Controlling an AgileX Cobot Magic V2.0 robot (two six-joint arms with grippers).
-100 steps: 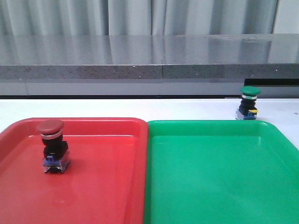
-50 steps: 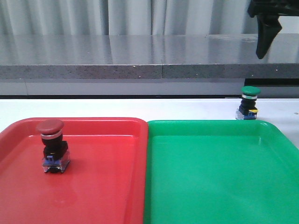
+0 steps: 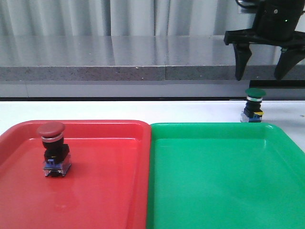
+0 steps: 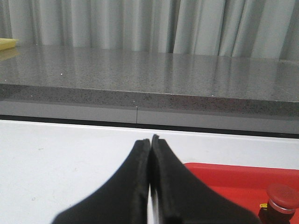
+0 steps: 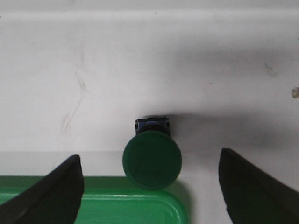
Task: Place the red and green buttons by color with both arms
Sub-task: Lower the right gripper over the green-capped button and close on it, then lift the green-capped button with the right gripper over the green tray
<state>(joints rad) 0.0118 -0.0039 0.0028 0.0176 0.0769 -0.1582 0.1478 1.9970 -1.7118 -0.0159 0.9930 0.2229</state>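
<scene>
Red tray (image 3: 95,200): nearest the robot on its left side, touching the green tray along their shared edge.
Red button (image 3: 53,149): stands upright inside the red tray, toward its left rear; this half of the sorting looks done.
Green tray (image 3: 224,191): nearest on the right side, with nothing visible in it.
Left gripper (image 4: 150,154): fingers pressed together with nothing between them; it points over the white table (image 3: 143,110) toward the red tray's corner, the red button just ahead and to one side.
Green button (image 3: 253,105): upright on the white table just beyond the green tray's far right rim, outside it, cap up and long axis vertical.
Right gripper (image 3: 264,71): hangs above the green button, spread wide and holding nothing; in the wrist view the green cap (image 5: 152,159) sits between the two fingers (image 5: 51,196), slightly nearer one of them.
Key relation: the button lies straight below the right claw, so a vertical descent should straddle it; the right arm is plainly the nearer one.
Clearance to the tray rim: probably tight, though the wrist view cuts off too soon to be sure.
</scene>
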